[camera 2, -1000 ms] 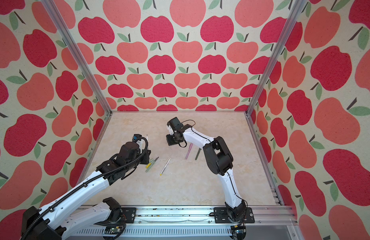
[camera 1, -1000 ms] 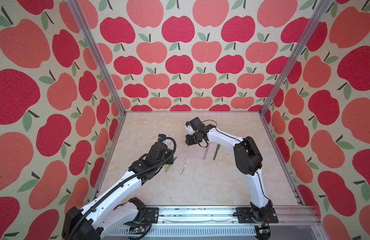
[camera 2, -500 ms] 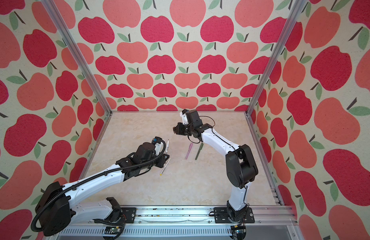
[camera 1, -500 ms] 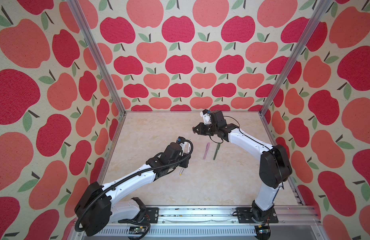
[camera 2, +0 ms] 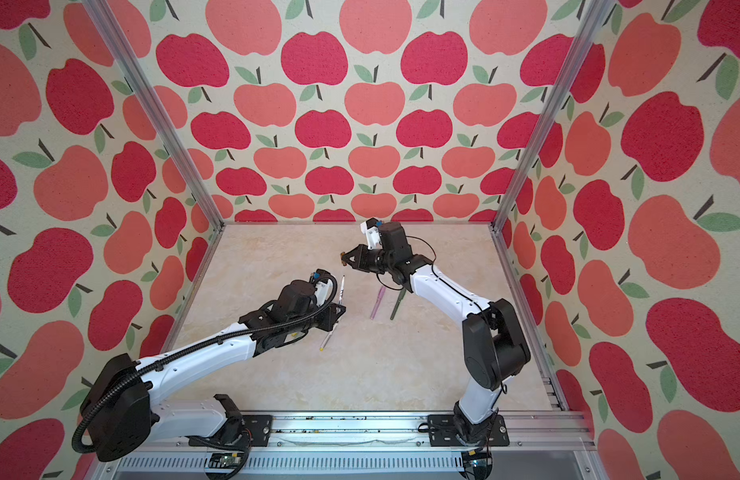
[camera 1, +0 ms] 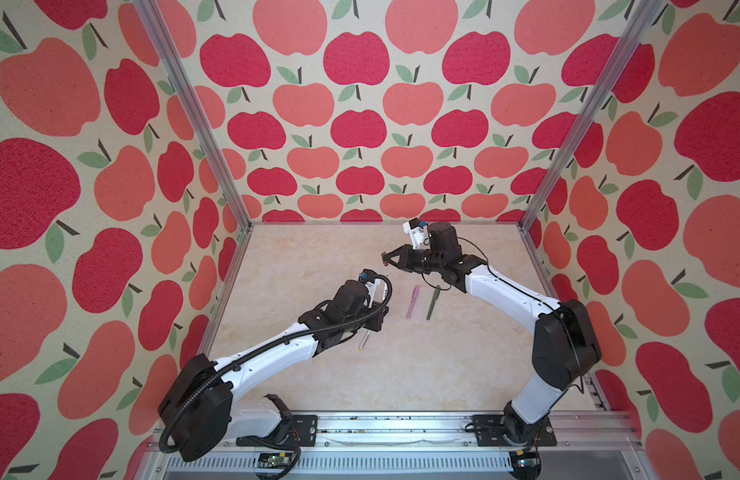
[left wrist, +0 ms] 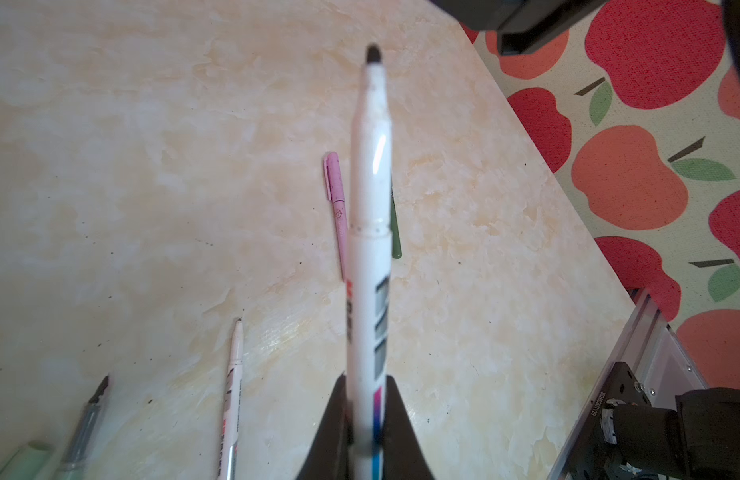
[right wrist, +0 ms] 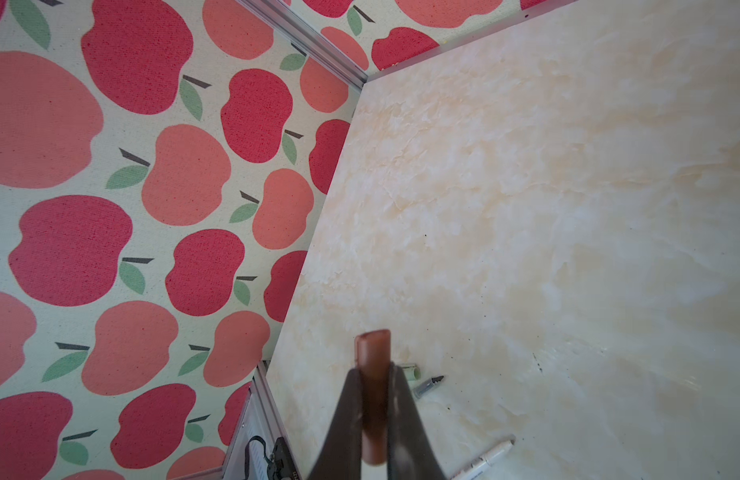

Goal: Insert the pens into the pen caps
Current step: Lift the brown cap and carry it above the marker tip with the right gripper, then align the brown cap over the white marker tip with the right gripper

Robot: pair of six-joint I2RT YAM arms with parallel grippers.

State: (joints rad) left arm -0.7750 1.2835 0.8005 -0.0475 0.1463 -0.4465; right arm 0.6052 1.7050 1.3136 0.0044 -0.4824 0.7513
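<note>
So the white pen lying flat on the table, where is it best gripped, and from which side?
Probably the middle of the barrel of the white pen, coming from straight above with the jaws across it. It lies flat on the table, with bare surface on both sides, and a mid-barrel hold leaves the pointed tip free for capping.

A white pen (left wrist: 368, 249), tip bare, and a brown cap (right wrist: 374, 374) are held above the table (camera 1: 401, 374), apart. A capped pink pen (camera 1: 413, 301) and a green pen (camera 1: 433, 302) lie side by side mid-table. Nearer the left edge lie a second white pen (camera 1: 363, 340), a sage pen (left wrist: 85, 419) and a pale cap (right wrist: 411, 371).
</note>
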